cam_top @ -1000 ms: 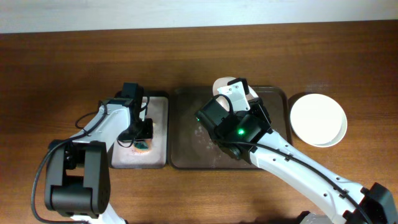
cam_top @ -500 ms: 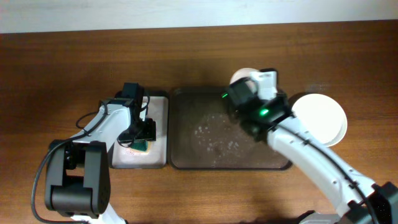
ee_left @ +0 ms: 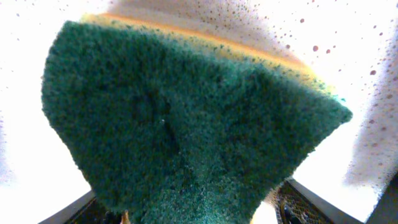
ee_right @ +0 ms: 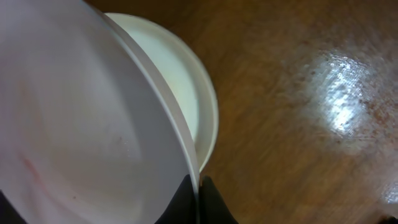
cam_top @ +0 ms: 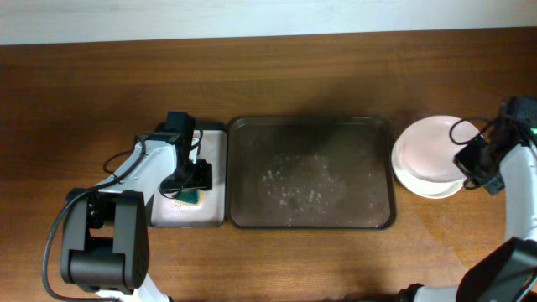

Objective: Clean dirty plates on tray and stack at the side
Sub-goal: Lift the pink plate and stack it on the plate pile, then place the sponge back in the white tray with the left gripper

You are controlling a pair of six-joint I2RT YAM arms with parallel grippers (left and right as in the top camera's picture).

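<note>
Now the right arm has swung away from the tray [cam_top: 252, 134]: half a second ago it was above the tray's 1 o'clock corner with a plate, and a second ago it covered the tray's middle, while at this moment it is at the far 3 o'clock side of the counter [cam_top: 84, 84]. The tray is fully uncovered, with no plate in it, only pale specks around its centre. The right gripper [cam_top: 471, 159] is pressed together on the rim of the held plate [cam_top: 424, 144], at that plate's 3 o'clock edge; in the right wrist view its dark fingers [ee_right: 210, 200] pinch the thin rim from both sides. This held plate, pinkish white with a faint red smear, is over the lower plate [cam_top: 435, 188], which lies on the counter just beside the tray at 3 o'clock; whether the two touch I cannot tell. The left arm has not changed its place. The left gripper [cam_top: 193, 186] is over the small tray [cam_top: 215, 151], at 9 o'clock from the big tray, and has opened and let go of the sponge [ee_left: 186, 124], whose green side fills the left wrist view. Counting: I can tell two plates, one held and one under it, and whether there is a third I cannot tell; two trays; one sponge; two arms.
</note>
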